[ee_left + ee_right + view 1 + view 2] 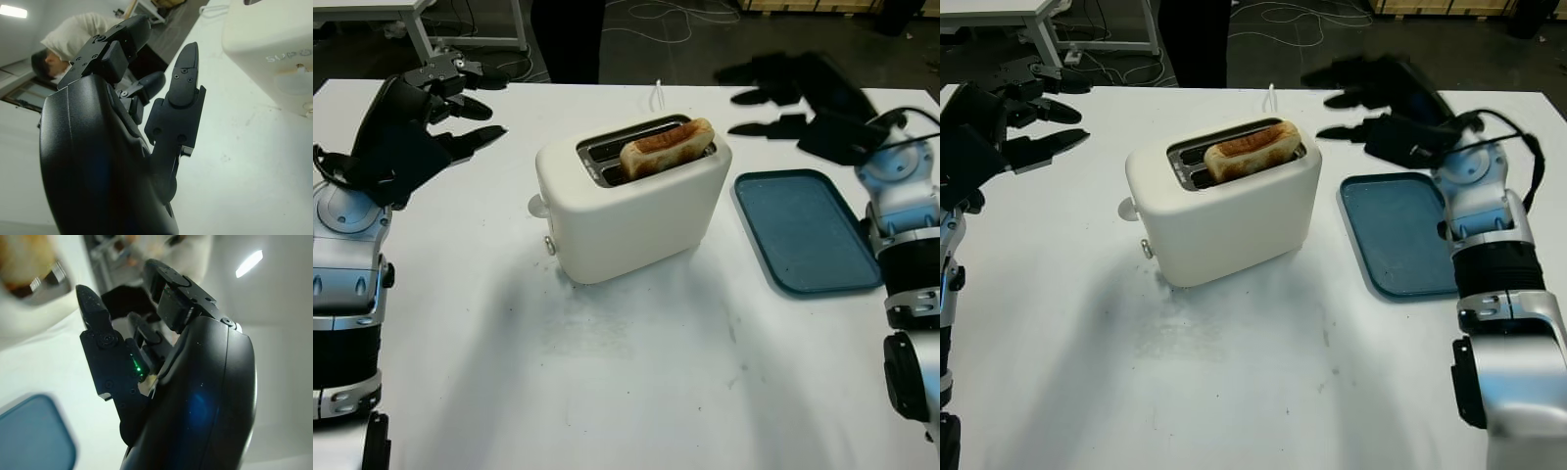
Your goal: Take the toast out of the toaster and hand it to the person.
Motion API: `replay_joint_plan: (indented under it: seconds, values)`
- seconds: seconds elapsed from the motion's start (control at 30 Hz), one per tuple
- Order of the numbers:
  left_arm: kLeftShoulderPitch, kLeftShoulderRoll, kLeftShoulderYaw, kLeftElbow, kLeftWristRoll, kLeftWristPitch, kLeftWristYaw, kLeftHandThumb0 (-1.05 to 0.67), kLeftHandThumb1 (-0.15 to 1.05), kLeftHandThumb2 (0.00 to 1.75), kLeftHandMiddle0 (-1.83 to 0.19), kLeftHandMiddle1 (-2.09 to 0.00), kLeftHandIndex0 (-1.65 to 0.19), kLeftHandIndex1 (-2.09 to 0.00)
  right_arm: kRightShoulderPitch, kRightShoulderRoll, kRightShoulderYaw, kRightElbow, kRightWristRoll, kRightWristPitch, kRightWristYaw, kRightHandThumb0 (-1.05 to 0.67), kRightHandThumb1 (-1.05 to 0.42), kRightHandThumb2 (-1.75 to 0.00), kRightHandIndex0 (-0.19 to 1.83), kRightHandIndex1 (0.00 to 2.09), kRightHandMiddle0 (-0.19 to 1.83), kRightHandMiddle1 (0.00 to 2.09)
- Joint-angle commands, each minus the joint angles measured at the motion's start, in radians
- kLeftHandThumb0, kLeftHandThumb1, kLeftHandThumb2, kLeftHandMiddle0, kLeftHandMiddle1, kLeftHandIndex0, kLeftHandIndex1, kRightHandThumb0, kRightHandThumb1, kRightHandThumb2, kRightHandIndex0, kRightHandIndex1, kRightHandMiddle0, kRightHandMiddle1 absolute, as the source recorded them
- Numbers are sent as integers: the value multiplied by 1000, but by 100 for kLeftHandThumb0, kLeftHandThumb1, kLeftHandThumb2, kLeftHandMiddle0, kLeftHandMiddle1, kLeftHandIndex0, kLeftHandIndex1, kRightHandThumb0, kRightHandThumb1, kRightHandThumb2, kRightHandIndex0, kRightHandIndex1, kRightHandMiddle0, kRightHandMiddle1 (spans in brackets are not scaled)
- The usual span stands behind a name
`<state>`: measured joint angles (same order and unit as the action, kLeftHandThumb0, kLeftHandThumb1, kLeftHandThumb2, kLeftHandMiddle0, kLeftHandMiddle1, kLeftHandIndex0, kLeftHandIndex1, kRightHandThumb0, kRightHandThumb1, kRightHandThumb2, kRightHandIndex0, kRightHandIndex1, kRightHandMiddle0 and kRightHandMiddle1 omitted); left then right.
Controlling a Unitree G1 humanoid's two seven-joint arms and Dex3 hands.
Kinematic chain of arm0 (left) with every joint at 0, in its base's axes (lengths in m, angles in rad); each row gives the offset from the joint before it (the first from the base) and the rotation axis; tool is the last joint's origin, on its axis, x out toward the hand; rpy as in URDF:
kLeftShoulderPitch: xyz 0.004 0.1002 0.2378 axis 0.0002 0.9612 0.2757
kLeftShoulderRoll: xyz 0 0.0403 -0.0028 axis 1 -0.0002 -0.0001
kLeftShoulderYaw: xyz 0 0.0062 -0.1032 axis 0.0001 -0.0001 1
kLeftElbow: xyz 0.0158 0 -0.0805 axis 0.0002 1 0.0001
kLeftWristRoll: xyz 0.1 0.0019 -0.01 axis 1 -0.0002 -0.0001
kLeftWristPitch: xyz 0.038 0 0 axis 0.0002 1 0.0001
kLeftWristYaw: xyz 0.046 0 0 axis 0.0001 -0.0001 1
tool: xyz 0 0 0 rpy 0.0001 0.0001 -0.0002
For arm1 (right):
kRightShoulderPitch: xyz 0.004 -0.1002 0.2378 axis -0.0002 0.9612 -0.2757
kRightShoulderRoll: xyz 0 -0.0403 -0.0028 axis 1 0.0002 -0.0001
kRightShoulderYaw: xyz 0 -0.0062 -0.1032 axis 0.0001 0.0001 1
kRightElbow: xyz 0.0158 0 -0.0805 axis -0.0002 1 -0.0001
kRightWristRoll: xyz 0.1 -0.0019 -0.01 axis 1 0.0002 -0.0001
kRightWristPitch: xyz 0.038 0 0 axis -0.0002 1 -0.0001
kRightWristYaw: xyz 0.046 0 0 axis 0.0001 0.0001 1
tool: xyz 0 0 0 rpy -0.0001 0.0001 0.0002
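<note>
Standing at table centre: the white toaster [631,201], with the toast [668,148] sitting on edge in the slot nearer the robot, its browned top poking above the rim. Running from about 8 o'clock to 2 o'clock across the table [607,372]: the long axis of the toast, in line with the slots, its far end tilting a little higher. Lying at 3 o'clock of the toaster, just beside it: a blue tray [806,230]. Hovering past the tray's far edge: the right hand [1381,103], holding nothing, fingers extended and pointing toward 9 o'clock, toast lying at roughly 8 o'clock from it. Hovering at the far left corner: the left hand [426,122], likewise unloaded with fingers extended, toast lying at about 3 o'clock. Judging by the gap, seeming nearer: the right hand. Standing beyond the far table edge, at 12 o'clock: a person [566,39].
</note>
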<state>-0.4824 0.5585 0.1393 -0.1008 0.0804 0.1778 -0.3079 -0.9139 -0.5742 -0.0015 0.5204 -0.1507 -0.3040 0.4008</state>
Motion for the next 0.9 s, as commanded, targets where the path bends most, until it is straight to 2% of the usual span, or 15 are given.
replay_joint_plan:
  seconds: [0.0,0.07,0.17,0.37,0.4,0.43,0.47,0.53,0.63,0.77,0.87]
  values:
    - [5,3,3,-7,2,-2,6,-26,91,13,-33,-94,-42,-59,-55,-4,-17,-33,38,14,23,-46,-69,0,82,1,76,1]
    - [6,6,1,-2,8,-10,5,-28,91,12,-34,-94,-43,-59,-93,6,-13,-56,49,27,33,-52,-67,0,84,3,79,2]
    - [6,7,-3,-8,16,-5,6,-29,91,12,-35,-93,-43,-58,-134,17,3,-100,47,48,47,-48,-62,0,86,4,82,4]
    - [9,3,-1,-15,16,4,9,-30,92,12,-35,-91,-44,-57,-171,38,36,-189,74,86,129,-71,-63,-1,84,12,81,5]
    - [9,3,1,-17,15,6,9,-30,92,11,-35,-91,-44,-56,-170,42,40,-203,80,93,142,-73,-64,0,78,23,81,5]
    - [9,2,2,-18,13,10,9,-29,92,11,-35,-91,-44,-56,-166,44,46,-211,80,80,152,-75,-65,0,61,55,79,7]
    - [9,2,2,-19,12,13,8,-29,92,11,-35,-91,-44,-56,-161,49,53,-220,79,66,160,-77,-66,0,52,72,79,9]
    - [7,3,2,-15,10,11,6,-28,92,11,-35,-91,-44,-55,-152,63,71,-223,74,20,173,-75,-65,0,46,90,79,11]
    - [5,6,0,-4,11,-4,3,-29,92,11,-35,-91,-45,-55,-137,70,114,-250,18,6,166,-74,-64,0,45,95,80,13]
    - [2,2,-1,-8,11,6,7,-28,91,10,-35,-91,-45,-55,-119,78,156,-283,7,47,208,-71,-63,0,40,97,77,13]
    - [2,3,0,-10,13,8,8,-29,91,10,-36,-91,-46,-55,-113,78,179,-271,-20,10,208,-76,-62,0,42,97,78,14]
